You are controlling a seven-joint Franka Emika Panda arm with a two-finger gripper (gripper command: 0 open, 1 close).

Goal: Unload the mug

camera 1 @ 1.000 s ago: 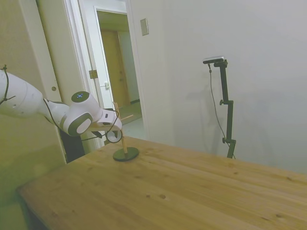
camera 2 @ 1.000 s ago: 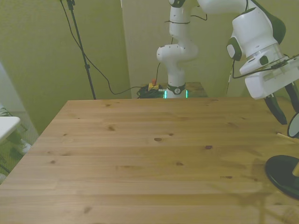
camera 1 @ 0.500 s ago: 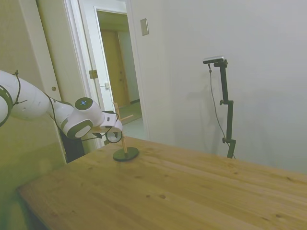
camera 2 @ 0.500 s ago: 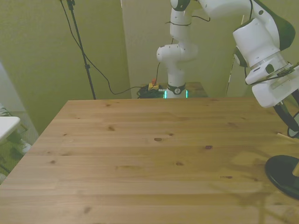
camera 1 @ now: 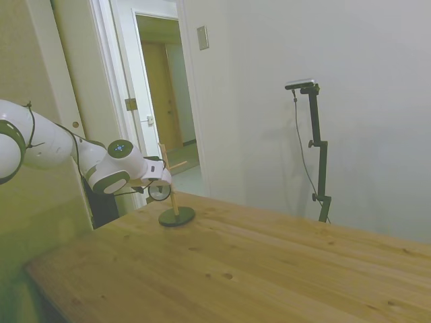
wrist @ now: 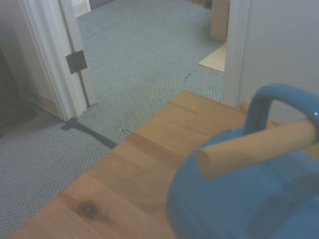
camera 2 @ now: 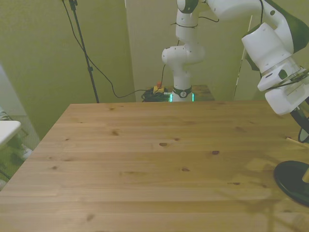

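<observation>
You can see the mug hanging by its handle on the stand's wooden peg. The gripper sits at the mug, but you cannot tell whether it is gripping

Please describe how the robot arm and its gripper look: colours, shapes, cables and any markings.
The white Franka arm has rounded segments with dark grey joint bands. A thin black cable runs along it. A round dark cap with small blue lights sits near the wrist. The gripper has a white boxy body and dark fingers.
</observation>
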